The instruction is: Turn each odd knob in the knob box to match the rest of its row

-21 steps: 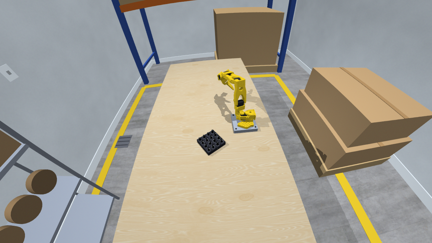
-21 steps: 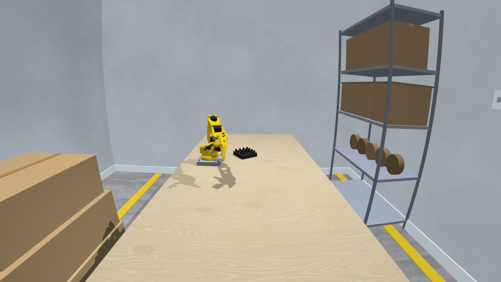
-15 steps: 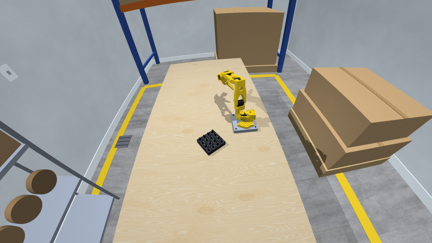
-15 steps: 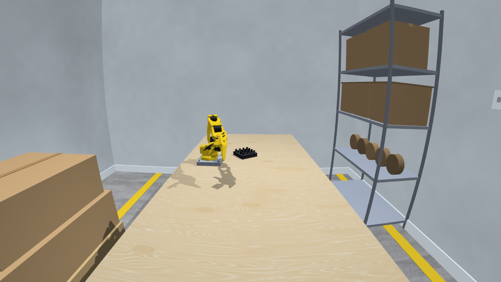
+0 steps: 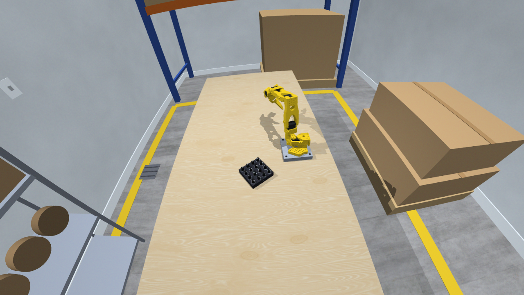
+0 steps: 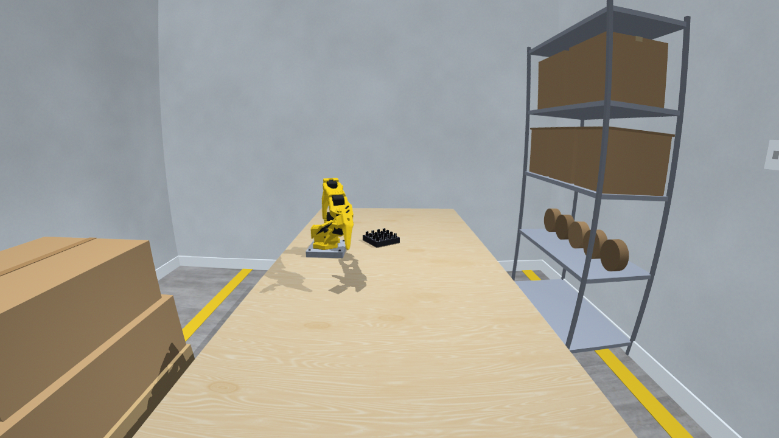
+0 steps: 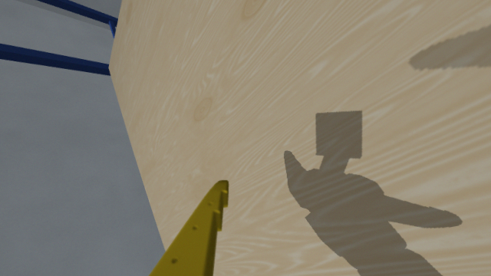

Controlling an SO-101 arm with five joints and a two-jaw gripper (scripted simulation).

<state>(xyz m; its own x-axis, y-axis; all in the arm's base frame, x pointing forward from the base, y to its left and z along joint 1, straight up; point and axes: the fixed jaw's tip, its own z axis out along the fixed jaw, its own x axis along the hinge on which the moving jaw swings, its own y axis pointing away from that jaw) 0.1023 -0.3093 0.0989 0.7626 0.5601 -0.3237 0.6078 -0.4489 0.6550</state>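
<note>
The black knob box (image 5: 256, 172) (image 6: 381, 238) lies flat on the wooden table (image 5: 234, 220) (image 6: 392, 337), a little in front of the arm's grey base (image 5: 296, 153) (image 6: 325, 250). Its knobs stand in a grid; their marks are too small to read. My yellow arm (image 5: 289, 110) (image 6: 335, 209) is raised and turned away from the box. My gripper (image 5: 268, 94) is open and empty, high above the table on the far side of the base. In the wrist view only one yellow finger (image 7: 199, 234) shows over bare wood, with the gripper's shadow (image 7: 345, 199) beside it.
Large cardboard boxes (image 5: 425, 139) (image 6: 70, 321) stand on the floor beside the table. Another box (image 5: 300, 44) stands behind the table's far end. A blue rack (image 5: 161, 55) and a grey shelf (image 6: 593, 179) with boxes and brown discs flank the table.
</note>
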